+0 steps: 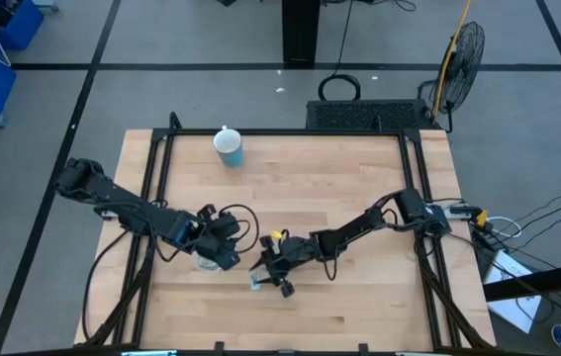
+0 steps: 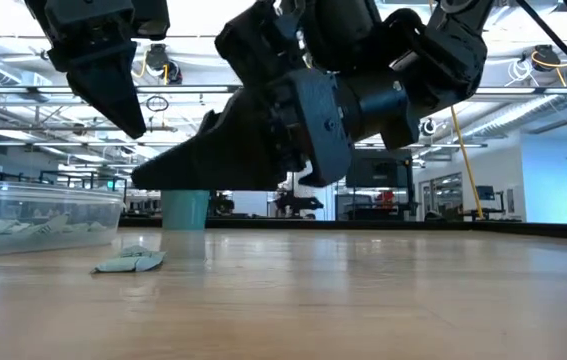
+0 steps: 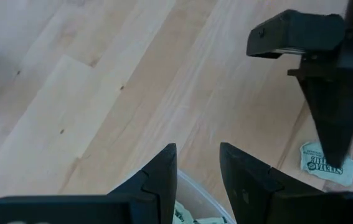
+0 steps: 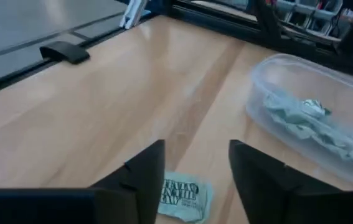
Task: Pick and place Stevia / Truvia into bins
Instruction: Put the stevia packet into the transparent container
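One Stevia packet (image 4: 181,196) lies flat on the wooden table (image 1: 359,297), well in from the front edge. Right gripper (image 4: 196,171) hovers directly over it, fingers spread, nothing held. Just beside, clear tub (image 4: 307,115) holds a heap of packets (image 4: 304,121). Left gripper (image 3: 198,171) hangs above the tub's rim, fingers slightly parted and empty. Far back: teal cup with white inside (image 1: 229,147).
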Controlling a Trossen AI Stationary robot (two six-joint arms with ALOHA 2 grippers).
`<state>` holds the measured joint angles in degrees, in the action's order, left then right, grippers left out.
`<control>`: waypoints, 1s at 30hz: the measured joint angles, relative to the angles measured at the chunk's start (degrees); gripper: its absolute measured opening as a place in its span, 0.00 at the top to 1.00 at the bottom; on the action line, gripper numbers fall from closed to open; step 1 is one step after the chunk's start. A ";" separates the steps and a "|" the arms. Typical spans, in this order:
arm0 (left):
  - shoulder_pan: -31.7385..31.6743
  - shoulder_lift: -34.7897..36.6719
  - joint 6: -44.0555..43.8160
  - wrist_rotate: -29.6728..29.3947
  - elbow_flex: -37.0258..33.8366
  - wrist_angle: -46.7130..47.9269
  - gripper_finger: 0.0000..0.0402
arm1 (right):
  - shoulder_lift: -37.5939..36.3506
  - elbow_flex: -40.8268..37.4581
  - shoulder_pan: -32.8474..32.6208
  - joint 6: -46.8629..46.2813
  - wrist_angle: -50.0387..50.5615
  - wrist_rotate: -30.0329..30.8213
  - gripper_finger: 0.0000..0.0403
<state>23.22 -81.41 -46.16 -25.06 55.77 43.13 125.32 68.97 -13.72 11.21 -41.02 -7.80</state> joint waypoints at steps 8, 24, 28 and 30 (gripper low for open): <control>0.00 0.00 1.30 -0.09 0.00 -0.20 0.68 | 3.91 0.90 0.27 -2.80 1.43 0.87 0.51; 0.13 0.00 2.33 -0.02 0.04 -0.11 0.68 | 2.18 1.04 1.71 -5.19 13.00 1.99 0.96; 0.13 -0.02 1.49 0.13 0.04 -0.78 0.68 | -1.44 0.25 1.58 1.69 15.57 11.23 0.96; 0.13 -0.02 0.18 -0.04 0.04 -2.35 0.68 | -3.67 0.17 1.64 7.60 17.04 17.49 0.96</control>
<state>23.35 -81.43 -45.97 -25.10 55.81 40.78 121.64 69.14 -12.08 18.81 -23.98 9.69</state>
